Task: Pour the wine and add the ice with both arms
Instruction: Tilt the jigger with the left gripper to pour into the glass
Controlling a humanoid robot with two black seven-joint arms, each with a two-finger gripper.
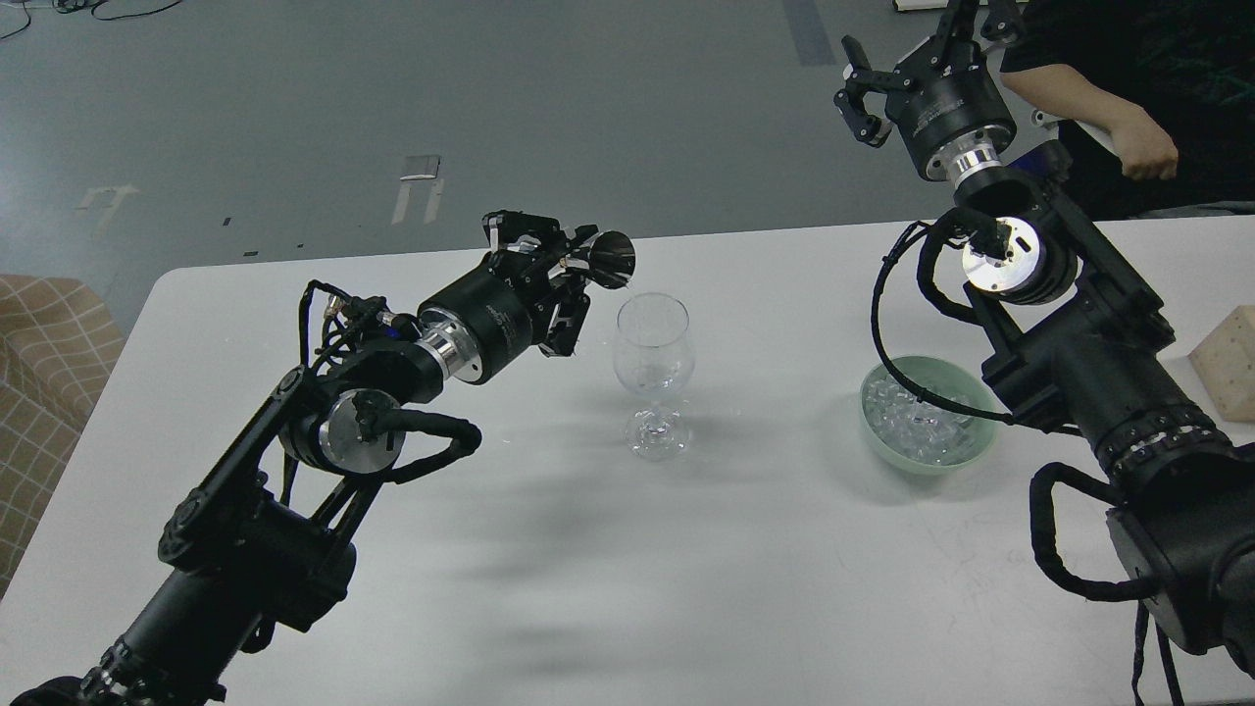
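The white tabletop (686, 588) carries a clear stemmed glass (653, 368) near its middle and a pale green bowl (928, 412) to the right of it, well apart. The ice (917, 427) lies heaped inside the bowl. The left arm (324, 441) reaches toward the glass, and its tool (564, 265) is pinching a small shiny metal cup (606, 260), tilted on its side just above and left of the glass rim. The right tool (882, 83) is raised high beyond the tabletop edge, with its fingers spread and holding nothing. I see no wine in the glass.
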